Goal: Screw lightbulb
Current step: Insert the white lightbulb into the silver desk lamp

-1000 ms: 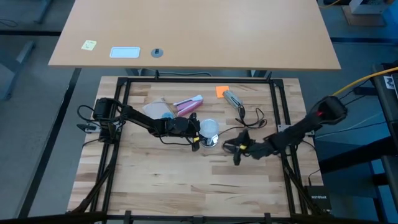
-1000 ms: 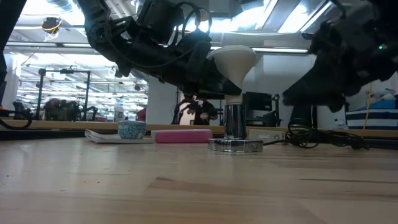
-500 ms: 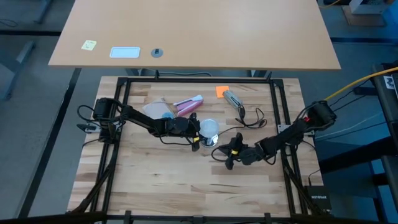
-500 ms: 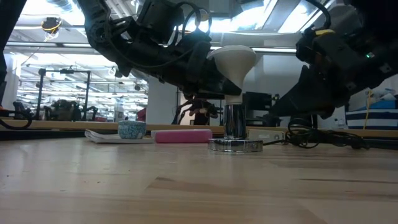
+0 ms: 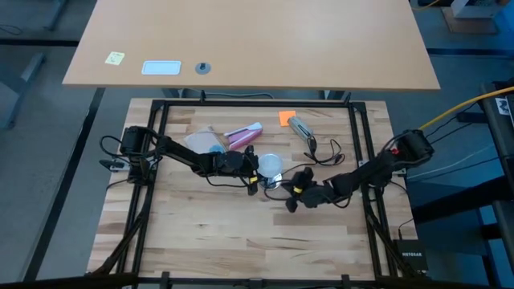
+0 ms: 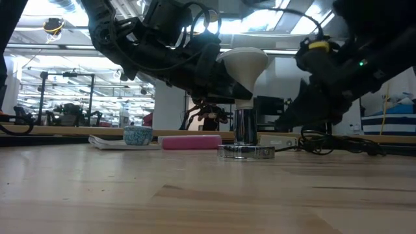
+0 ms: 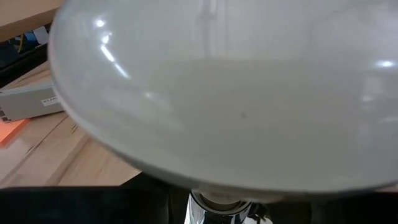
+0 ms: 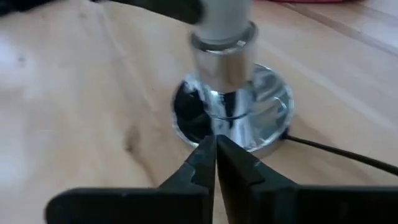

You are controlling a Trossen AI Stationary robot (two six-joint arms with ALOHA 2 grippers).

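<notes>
A wooden table [image 5: 201,233] seen from above, with two dark robot arms meeting near its middle. The lightbulb [image 6: 243,67], a frosted-white globe, stands upright with its neck in a silvery socket [image 6: 246,142] whose round base rests on the table. The left gripper [image 5: 255,170] reaches in from the left side and is at the bulb's neck, its jaws drawn narrow around it; in the left wrist view the lightbulb fills nearly the whole frame. The right gripper [image 8: 216,163] comes in from the right and sits low, just beside the socket's base, apart from it; its two fingers are pressed together with nothing between them. A thin black cord [image 8: 339,156] runs away from the socket. Behind the socket lie a pink-and-white stapler [image 6: 190,142], a small patterned cup [image 6: 137,135] and an orange note [image 5: 287,118]
</notes>
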